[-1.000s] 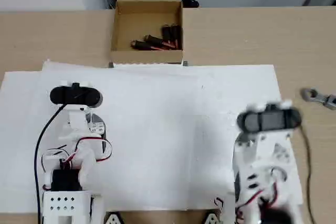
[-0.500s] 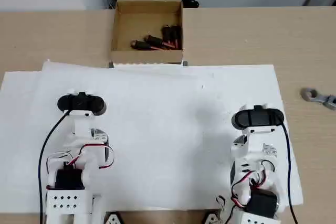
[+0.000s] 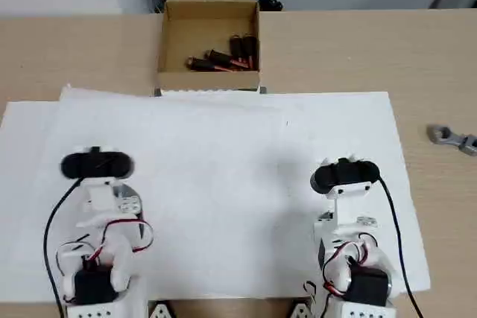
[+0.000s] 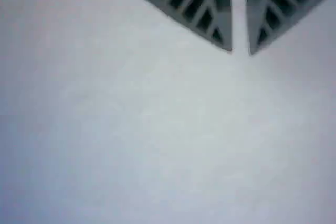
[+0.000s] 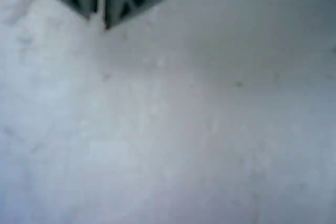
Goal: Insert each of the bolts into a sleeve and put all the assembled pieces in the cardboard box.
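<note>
High view: the pieces (image 3: 223, 59) are seen lying in the box (image 3: 165, 42) at the table's far edge, well apart from both arms. In the wrist views, the left gripper (image 4: 240, 51) and right gripper (image 5: 101, 22) are shown clenched, empty, over paper (image 3: 223, 184). Since a second ago, both arms have been drawn back.

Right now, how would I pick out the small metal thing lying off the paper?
Find the wooden table and its big white paper. On bare wood just past the paper's right-hand edge lies a small metal tool, the only grey, shiny thing lying alone there.
</note>
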`<state>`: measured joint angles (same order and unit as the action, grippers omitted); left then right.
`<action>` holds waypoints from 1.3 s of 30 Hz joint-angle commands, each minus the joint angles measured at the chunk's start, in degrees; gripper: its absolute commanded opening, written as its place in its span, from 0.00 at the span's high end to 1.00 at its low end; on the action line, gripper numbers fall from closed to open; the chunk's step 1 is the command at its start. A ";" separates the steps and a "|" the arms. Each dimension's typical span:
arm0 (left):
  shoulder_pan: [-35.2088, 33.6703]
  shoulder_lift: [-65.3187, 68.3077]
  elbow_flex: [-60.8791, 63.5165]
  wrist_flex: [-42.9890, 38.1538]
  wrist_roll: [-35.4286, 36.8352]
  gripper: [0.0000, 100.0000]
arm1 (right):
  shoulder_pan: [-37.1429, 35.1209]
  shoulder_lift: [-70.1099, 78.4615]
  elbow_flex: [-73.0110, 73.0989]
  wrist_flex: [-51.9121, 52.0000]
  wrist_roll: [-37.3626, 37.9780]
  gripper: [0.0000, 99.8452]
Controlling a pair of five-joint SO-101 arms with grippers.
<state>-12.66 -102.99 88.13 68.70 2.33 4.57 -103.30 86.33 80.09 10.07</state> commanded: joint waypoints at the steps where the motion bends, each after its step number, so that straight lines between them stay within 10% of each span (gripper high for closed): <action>1: -2.20 -0.26 -0.04 0.35 -1.67 0.99 | 1.80 -0.75 0.62 -2.07 -0.44 0.99; 39: -2.37 -1.23 1.63 5.71 -1.76 0.99 | 2.33 -0.66 3.16 -3.47 -0.35 1.00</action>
<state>-14.77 -103.43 90.15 74.15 0.57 6.42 -103.38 90.37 77.71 10.07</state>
